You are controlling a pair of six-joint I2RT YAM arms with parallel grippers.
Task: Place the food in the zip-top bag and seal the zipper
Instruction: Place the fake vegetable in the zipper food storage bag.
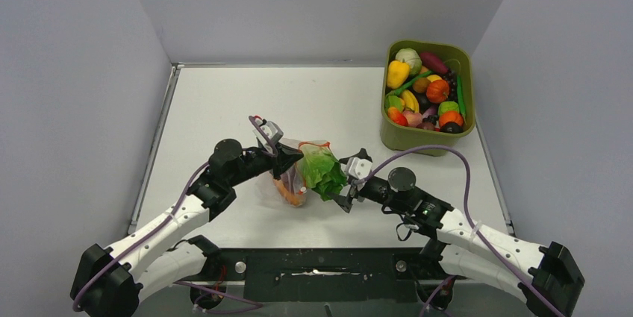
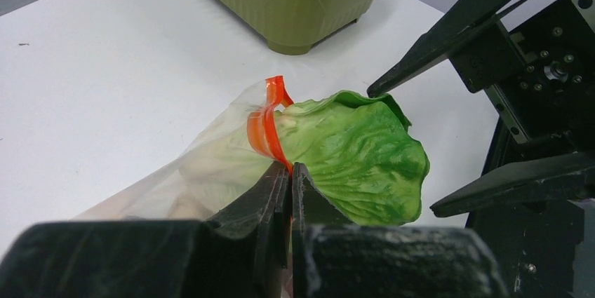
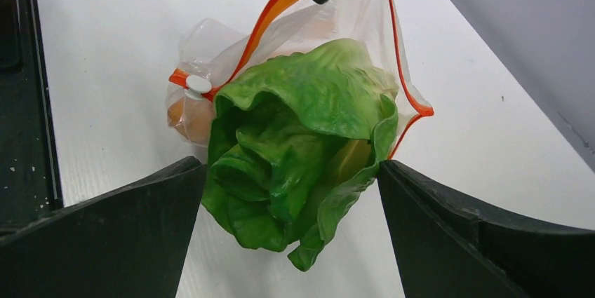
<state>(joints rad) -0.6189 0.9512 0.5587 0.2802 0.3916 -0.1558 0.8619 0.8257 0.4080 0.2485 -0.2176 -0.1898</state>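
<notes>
Here the lettuce [image 3: 302, 151] sits inside the gaping right pincer [image 3: 291, 168]; left pincer [image 2: 290, 172] clamps zipper [image 2: 263, 126].

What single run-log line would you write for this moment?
left claw: shut on zipper | right claw: open, flanking lettuce | lettuce: partway in zip-top bag | zipper: unsealed

lettuce [image 3: 302, 151] green | zipper [image 2: 263, 126] orange-red | tub [image 1: 427, 138] olive-green

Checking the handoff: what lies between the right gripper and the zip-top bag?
A lettuce, poking from the zip-top bag's mouth, the open right gripper straddling it; right wrist view.
</notes>
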